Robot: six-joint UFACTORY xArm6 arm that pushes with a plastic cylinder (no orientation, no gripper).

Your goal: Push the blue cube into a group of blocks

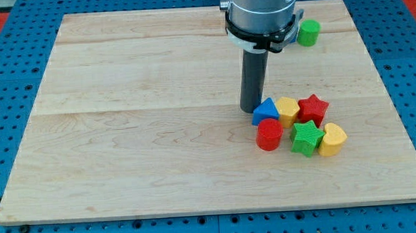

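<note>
My tip [251, 111] sits touching the blue triangular block [265, 111] at its nine o'clock, the block seemingly against the yellow block [287, 110] already, so we're finishing; no fingers here, nothing held.

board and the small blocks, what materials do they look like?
Board: looks like light wood, matte; faint grain and plank seams show. Blocks, e.g. the red star and green star: probably plastic, possibly 3D-printed; saturated uniform colour with fine ridged lines on the sides. The blue block beside my tip looks the same.
</note>
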